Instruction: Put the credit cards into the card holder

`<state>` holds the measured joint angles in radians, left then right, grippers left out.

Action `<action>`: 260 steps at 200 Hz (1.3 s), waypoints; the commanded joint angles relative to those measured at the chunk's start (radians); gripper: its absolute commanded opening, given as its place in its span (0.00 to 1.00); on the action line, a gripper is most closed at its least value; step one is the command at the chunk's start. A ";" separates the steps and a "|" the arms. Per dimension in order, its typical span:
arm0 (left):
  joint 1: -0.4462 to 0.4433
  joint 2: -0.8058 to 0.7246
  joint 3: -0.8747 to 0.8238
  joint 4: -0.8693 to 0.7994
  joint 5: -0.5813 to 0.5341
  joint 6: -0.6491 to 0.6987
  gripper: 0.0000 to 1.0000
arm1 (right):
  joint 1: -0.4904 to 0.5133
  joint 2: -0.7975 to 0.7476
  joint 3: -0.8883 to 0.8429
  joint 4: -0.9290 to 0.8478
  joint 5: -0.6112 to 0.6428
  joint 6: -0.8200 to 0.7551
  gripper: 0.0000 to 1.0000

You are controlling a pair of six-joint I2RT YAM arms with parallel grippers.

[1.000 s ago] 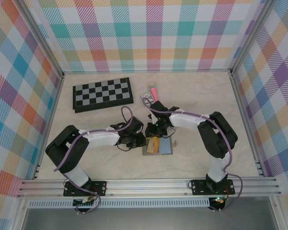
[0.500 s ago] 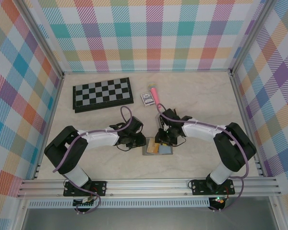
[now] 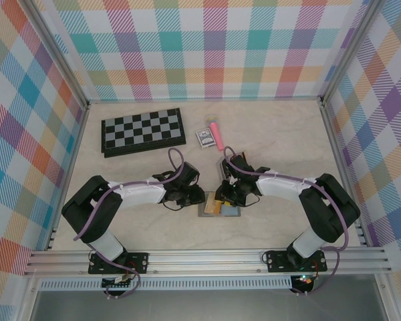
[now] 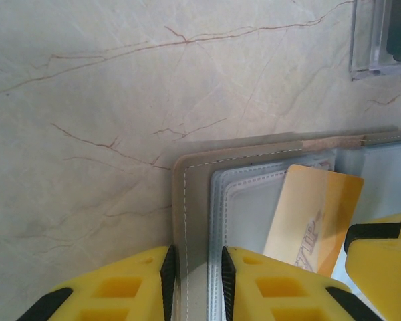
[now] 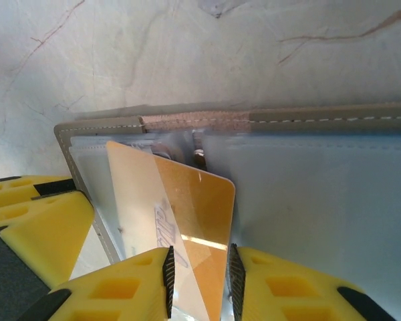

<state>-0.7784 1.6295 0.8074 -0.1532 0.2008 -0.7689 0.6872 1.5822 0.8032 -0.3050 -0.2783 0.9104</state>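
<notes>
Glossy tan card by part-open right gripper; left gripper part-open over stitched card holder edge.

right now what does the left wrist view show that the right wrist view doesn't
Left wrist, not right: a clear plastic object's corner, and both fingers of the left pincer apart over the stitched edge of the flat grey-brown folding card holder. Right wrist, not left: both fingers of the right pincer apart at the tan-yellow plastic credit card. Both: holder open on the marbled table, card slanted across its clear pocket.
</notes>
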 commanded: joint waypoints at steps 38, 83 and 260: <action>-0.017 0.029 0.005 0.009 0.023 0.002 0.26 | 0.000 0.015 -0.032 0.014 -0.013 0.046 0.31; -0.016 0.047 0.010 0.010 0.030 0.007 0.24 | 0.000 0.026 -0.069 0.122 -0.047 0.059 0.29; -0.017 0.069 0.004 0.009 0.021 0.008 0.22 | -0.072 -0.011 -0.117 0.166 -0.133 -0.184 0.02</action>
<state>-0.7784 1.6562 0.8108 -0.1463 0.2157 -0.7685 0.6243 1.5566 0.7067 -0.1467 -0.4076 0.7822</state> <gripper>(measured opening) 0.221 0.053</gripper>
